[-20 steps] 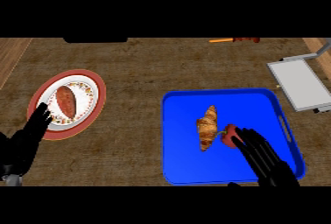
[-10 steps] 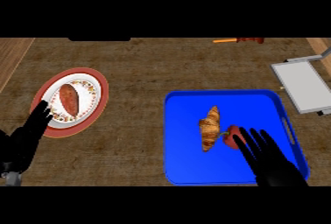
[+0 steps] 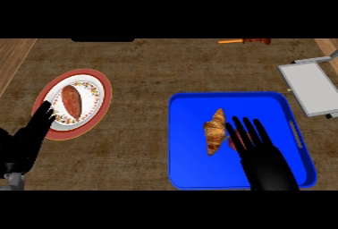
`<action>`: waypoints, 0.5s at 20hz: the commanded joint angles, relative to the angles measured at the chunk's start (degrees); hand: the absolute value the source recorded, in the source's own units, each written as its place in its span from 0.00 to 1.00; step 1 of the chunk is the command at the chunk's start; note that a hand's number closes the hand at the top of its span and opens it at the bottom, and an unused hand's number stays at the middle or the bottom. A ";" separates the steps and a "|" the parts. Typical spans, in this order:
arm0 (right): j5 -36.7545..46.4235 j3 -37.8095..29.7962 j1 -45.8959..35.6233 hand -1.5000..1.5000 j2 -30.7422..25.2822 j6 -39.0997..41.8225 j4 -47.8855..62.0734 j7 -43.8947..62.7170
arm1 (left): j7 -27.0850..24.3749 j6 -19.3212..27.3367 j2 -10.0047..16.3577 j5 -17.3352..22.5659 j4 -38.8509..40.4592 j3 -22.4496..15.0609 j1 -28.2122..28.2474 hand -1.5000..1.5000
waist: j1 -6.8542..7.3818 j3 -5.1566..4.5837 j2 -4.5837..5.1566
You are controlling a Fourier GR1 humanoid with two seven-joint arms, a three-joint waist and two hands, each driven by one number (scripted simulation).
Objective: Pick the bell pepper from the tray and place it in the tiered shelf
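Logged as changed over the last second: right hand [image 3: 264, 165] brought forward over the blue tray [image 3: 191, 170], fingers [image 3: 246, 132] straight and apart, now covering the bell pepper [image 3: 230, 143] just beside the croissant [image 3: 214, 131], only a red sliver showing; judged reach complete, grasp pending. Counted: one tray, one pepper, one croissant, one plate [image 3: 92, 91] bearing one reddish oblong food [image 3: 71, 101], one tiered shelf [image 3: 315, 89] at the tabletop's [image 3: 145, 62] right edge, one orange-handled tool [image 3: 246, 41] at the far edge, two hands. Left hand [image 3: 26, 138] resting open at the left edge.

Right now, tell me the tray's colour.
The tray is solid blue, shown best in the head view.
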 commanded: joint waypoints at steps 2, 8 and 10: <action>0.89 -3.36 -0.65 0.00 0.78 -6.27 9.60 -3.83 | 2.22 -2.15 0.99 -0.08 -1.81 2.99 0.19 0.50 | 0.04 0.06 0.01; 1.25 -7.77 -6.85 0.00 3.73 -4.63 14.57 -7.19 | 1.60 -2.32 -3.01 -4.62 -1.91 2.48 1.15 0.50 | 0.06 0.04 0.01; 0.34 -9.50 -8.53 0.00 4.62 -4.77 15.97 -8.82 | 1.30 -4.02 -3.10 -3.61 -0.56 4.37 0.12 0.50 | 0.01 0.04 0.02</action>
